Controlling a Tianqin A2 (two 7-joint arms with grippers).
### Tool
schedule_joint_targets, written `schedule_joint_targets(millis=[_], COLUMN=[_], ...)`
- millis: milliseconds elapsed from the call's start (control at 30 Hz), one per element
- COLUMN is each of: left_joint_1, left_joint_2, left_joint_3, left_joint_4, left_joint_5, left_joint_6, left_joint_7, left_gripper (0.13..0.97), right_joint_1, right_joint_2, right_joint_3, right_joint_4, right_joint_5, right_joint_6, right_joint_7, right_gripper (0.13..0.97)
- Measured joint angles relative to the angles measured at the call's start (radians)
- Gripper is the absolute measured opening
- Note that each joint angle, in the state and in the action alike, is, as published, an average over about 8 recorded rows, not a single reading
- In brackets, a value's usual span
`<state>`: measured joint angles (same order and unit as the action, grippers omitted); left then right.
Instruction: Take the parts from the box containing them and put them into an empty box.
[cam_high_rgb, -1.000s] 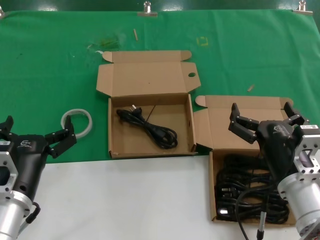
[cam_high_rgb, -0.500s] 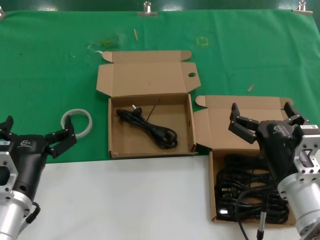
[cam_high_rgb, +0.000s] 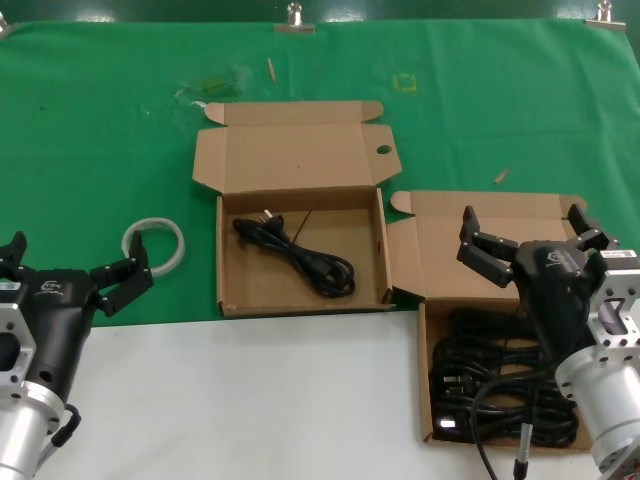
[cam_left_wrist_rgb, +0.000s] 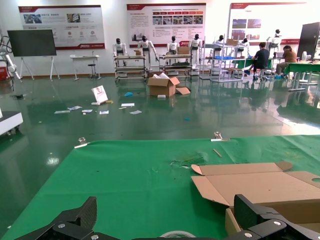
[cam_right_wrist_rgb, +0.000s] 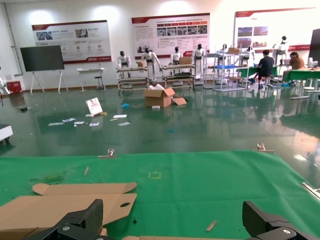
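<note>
- Nothing has shifted over the last second: the right claw (cam_high_rgb: 525, 238), fingers apart, still hovers over the brown cardboard box of black cables (cam_high_rgb: 500, 390).
- Left claw (cam_high_rgb: 72, 268), also spread, waits beside the white tape ring (cam_high_rgb: 155, 244).
- One cable (cam_high_rgb: 296, 255) lies in the other brown box (cam_high_rgb: 228, 290); the next pickup looks pending.

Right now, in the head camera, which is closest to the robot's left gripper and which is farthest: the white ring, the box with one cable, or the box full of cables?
From the left gripper, open at the near left:
1. White ring, just beyond it on the green cloth.
2. Box with one cable, in the middle.
3. Box full of cables, far across on the right, under the open right gripper.
</note>
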<state>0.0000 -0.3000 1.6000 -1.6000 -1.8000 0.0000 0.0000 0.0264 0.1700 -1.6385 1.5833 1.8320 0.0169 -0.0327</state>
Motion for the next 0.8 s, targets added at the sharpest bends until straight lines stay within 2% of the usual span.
schedule_joint_targets(millis=[800], left_joint_1=[0.000], left_joint_2=[0.000], left_joint_3=[0.000], left_joint_4=[0.000], left_joint_5=[0.000], left_joint_6=[0.000], left_joint_7=[0.000], left_gripper=[0.965], right_joint_1=[0.000], right_joint_2=[0.000], right_joint_3=[0.000], right_joint_4=[0.000], right_joint_5=[0.000], right_joint_6=[0.000], right_joint_7=[0.000], right_gripper=[0.966])
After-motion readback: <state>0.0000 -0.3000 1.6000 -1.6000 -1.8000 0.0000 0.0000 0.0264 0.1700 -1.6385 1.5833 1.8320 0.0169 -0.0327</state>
